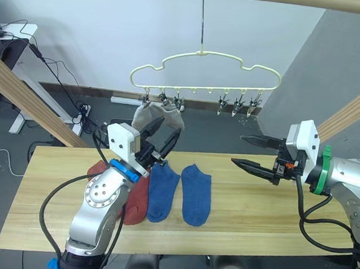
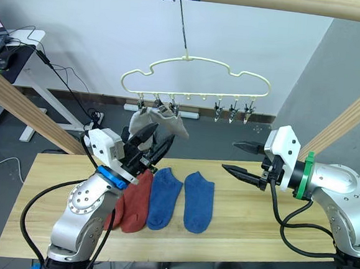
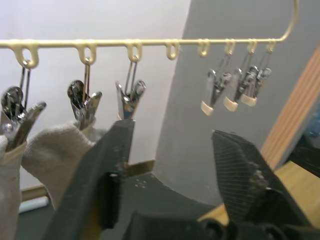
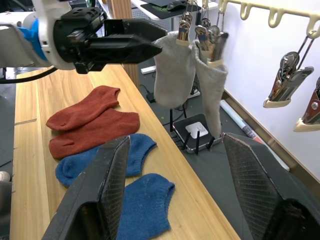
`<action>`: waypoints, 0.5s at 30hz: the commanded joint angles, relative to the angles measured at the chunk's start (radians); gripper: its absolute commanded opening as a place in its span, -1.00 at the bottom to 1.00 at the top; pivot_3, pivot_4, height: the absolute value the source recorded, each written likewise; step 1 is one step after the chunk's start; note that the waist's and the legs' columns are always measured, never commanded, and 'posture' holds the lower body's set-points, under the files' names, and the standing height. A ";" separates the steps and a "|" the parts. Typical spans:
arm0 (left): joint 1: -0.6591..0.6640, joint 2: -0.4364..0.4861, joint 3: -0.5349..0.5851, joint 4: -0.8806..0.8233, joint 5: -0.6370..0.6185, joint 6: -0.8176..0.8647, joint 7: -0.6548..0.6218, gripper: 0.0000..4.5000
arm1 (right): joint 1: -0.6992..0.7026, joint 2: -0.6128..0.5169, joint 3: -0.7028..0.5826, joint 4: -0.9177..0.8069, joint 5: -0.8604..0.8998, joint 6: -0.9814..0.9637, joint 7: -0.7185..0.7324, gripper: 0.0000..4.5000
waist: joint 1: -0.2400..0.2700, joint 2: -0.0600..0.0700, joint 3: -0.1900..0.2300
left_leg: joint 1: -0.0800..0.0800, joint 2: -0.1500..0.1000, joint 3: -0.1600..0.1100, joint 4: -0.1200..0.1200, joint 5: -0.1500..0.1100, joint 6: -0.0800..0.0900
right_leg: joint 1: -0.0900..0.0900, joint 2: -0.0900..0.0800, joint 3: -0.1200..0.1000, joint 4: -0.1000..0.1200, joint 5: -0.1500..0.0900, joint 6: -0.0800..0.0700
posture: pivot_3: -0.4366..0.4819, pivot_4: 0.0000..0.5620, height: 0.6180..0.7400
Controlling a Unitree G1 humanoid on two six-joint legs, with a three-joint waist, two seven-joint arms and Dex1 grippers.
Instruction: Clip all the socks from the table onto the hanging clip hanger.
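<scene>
I count two grey socks [image 4: 187,70] hanging on the clip hanger [image 1: 204,71]; two rust-red socks [image 4: 92,122] and two blue socks [image 1: 180,194] lie on the table [image 1: 255,215]. My left gripper [image 1: 160,142], fingers spread and empty, partly hides the red pair; my right gripper [image 1: 248,153] is also spread, empty, above the table.

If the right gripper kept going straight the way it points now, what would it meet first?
Probably the two grey socks hanging from the clip hanger; the right gripper is open and aimed at them, though depth is uncertain.
</scene>
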 commanded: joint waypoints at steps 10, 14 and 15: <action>-0.091 -0.087 -0.034 0.160 0.113 -0.105 0.085 -0.22 | -0.043 -0.030 -0.013 -0.034 0.052 0.020 -0.020 0.37 | -0.003 0.000 0.000 | 0.000 0.000 0.000 0.000 0.000 0.000 | 0.000 0.000 -0.001 0.000 0.000 0.000 | -0.66 0.09 1.00; -0.123 -0.104 -0.034 0.208 0.120 -0.146 0.087 -0.22 | -0.054 -0.032 -0.011 -0.040 0.068 0.033 -0.026 0.37 | -0.003 0.000 0.000 | 0.000 0.000 0.000 0.000 0.000 0.000 | 0.000 0.000 -0.001 0.000 0.000 0.000 | -0.69 0.08 1.00; -0.129 -0.107 -0.032 0.216 0.121 -0.157 0.088 -0.22 | -0.056 -0.033 -0.011 -0.041 0.072 0.036 -0.028 0.37 | -0.003 0.000 0.000 | 0.000 0.000 0.000 0.000 0.000 0.000 | 0.000 0.000 -0.001 0.000 0.000 0.000 | -0.69 0.08 1.00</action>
